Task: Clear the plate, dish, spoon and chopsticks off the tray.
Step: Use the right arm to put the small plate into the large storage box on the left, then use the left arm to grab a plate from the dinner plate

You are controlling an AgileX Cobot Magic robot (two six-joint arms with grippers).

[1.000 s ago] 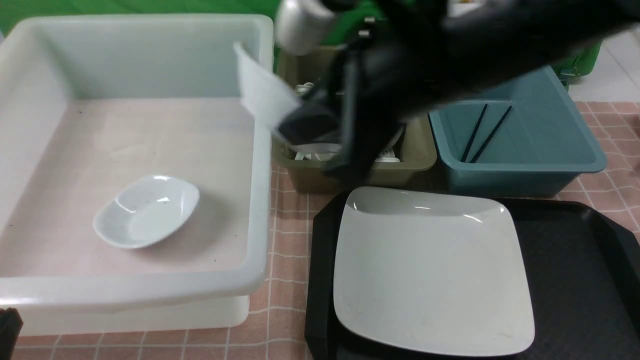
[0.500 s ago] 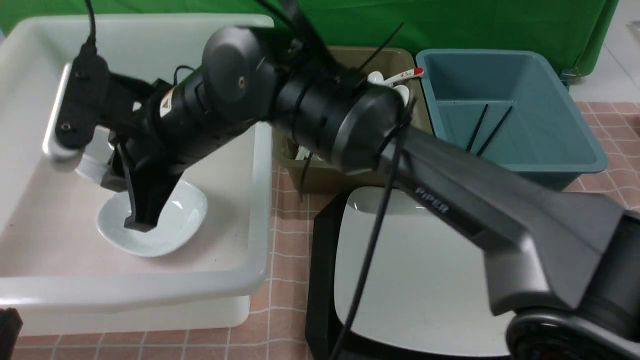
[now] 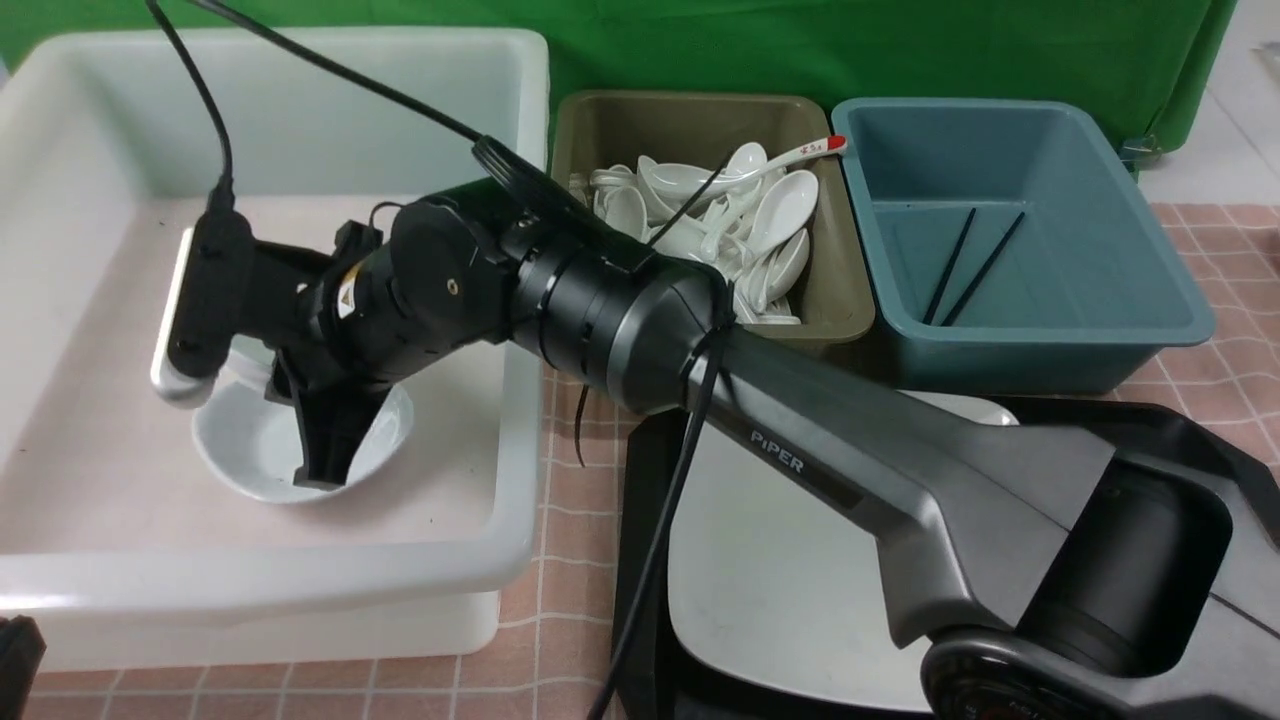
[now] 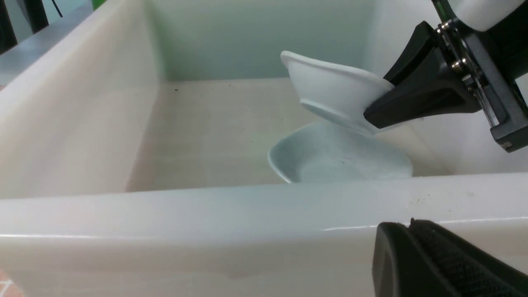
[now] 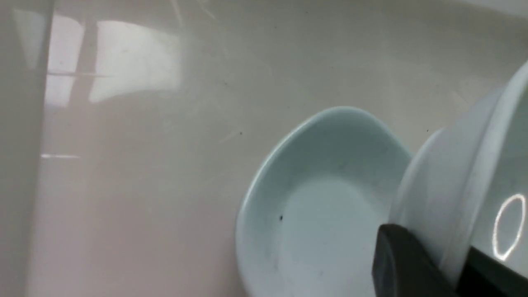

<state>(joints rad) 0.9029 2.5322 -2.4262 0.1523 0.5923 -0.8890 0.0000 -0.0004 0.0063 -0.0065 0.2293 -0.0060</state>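
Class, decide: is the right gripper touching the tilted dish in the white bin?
Touching. In the left wrist view the right gripper has a finger on each side of the tilted dish, pinching its rim with no gap.

2 dishes, 1 plate, 1 tray, 3 bins, 1 pr chopsticks, many spoons.

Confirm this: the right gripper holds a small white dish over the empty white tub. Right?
Not empty. The right gripper holds the dish over the white tub, but another small dish lies on its floor beneath, as the left wrist view shows.
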